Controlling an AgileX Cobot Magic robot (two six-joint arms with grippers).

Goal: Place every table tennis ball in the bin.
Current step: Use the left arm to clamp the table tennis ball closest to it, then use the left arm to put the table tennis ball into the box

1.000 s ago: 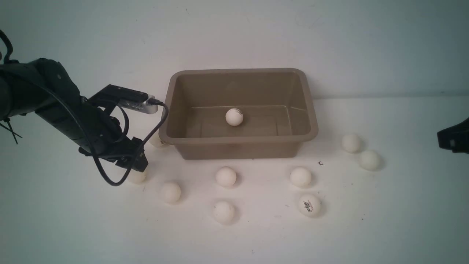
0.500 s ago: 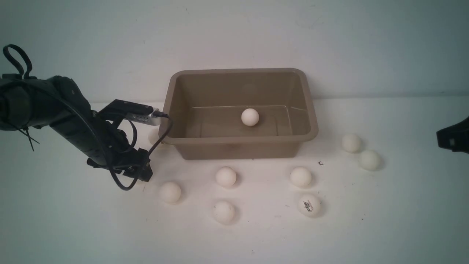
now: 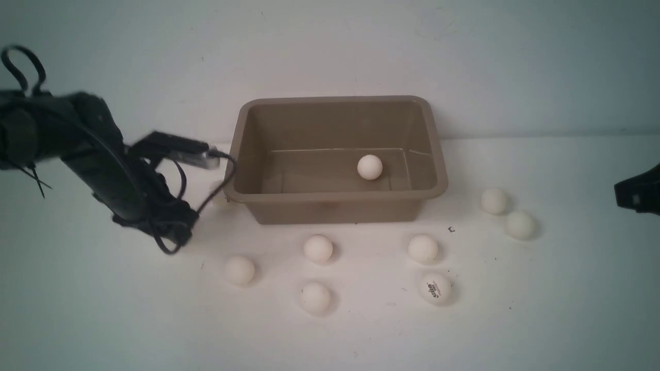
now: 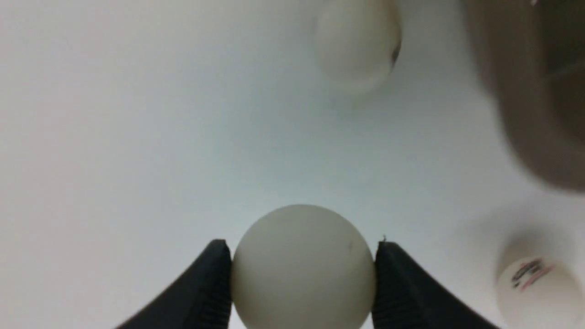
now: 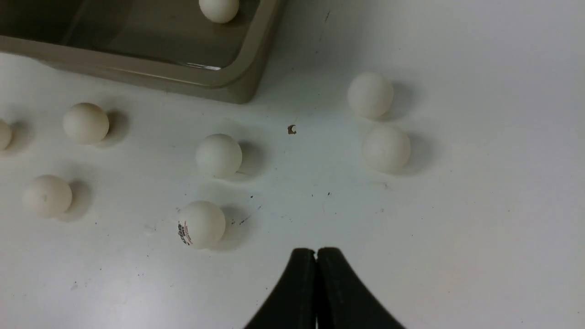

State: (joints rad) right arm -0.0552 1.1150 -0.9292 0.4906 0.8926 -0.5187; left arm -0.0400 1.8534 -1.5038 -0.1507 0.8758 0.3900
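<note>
Firmly pinched between the black fingers (image 4: 208, 292) of the left gripper (image 4: 301, 244) was the held ball (image 4: 302, 269), plain white, with one finger touching each side and the jaws spread only to its width. Seen from the front, that gripper was a dark blur low over the table (image 3: 103, 319), near the front-left corner of the bin (image 3: 335, 196); the ball in its grasp could not be made out there. A second ball (image 3: 369, 167) lay on the bin's floor, towards the right wall. The corner ball (image 3: 220, 194) sat just beside the bin's front-left corner, faint in the blur. In front of the bin lay a left ball (image 3: 240, 270), a middle ball (image 3: 318, 248), a near ball (image 3: 315, 298) and a right ball (image 3: 423, 248), with the printed ball (image 3: 436, 288) just beside the last. Off the bin's right side a farther ball (image 3: 494, 200) and a nearer ball (image 3: 519, 225) lay close together. The right gripper (image 5: 316, 258) hung above the table on that side, its fingers pressed together on nothing.
</note>
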